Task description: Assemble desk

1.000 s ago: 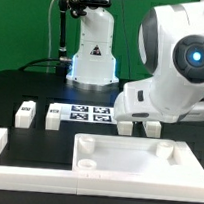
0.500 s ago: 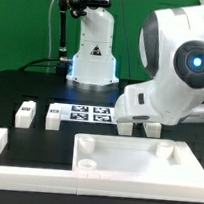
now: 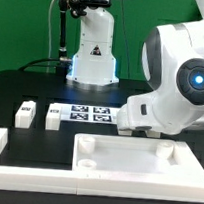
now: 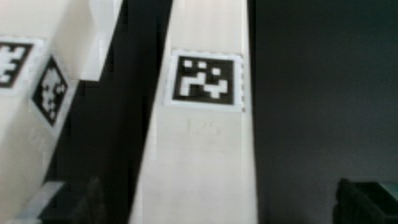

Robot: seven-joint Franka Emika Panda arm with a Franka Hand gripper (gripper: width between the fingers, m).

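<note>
On the exterior view's left, a long low white border wall (image 3: pixel 4 144) runs along the black tabletop (image 3: pixel 21 88). Behind it stand two small white blocks of the desk kit. The outer leg block (image 3: pixel 26 112) and the inner leg block (image 3: pixel 53 117) are just beside each other but not touching, and each shows a small dark square tag. No letters can be read on either.

Next comes the marker board (image 3: pixel 89 114), lying flat with four black-and-white square tags in two rows. These are patterns only, with no words. Behind it rises a white robot base (image 3: pixel 92 54) bearing a dark triangular emblem (image 3: pixel 94 51). The print is too small to read, and a blue glow shows at its foot.

In front, the wide rimmed desk panel (image 3: pixel 135 163) lies flat on the tabletop, with round sockets in its corners. Above its far edge, on the exterior view's right, the white arm (image 3: pixel 176 96) leans down with a lit blue ring (image 3: pixel 200 79). It hides its own gripper in this view.

In the wrist view the gripper (image 4: pixel 214 200) is spread wide. Its dark fingertips (image 4: pixel 365 195) stand on either side of a tagged leg block (image 4: pixel 205 120), with dark gaps between and nothing clamped. That block's tag is a square code without writing. Another white tagged part (image 4: pixel 45 95) stands just beside it.
</note>
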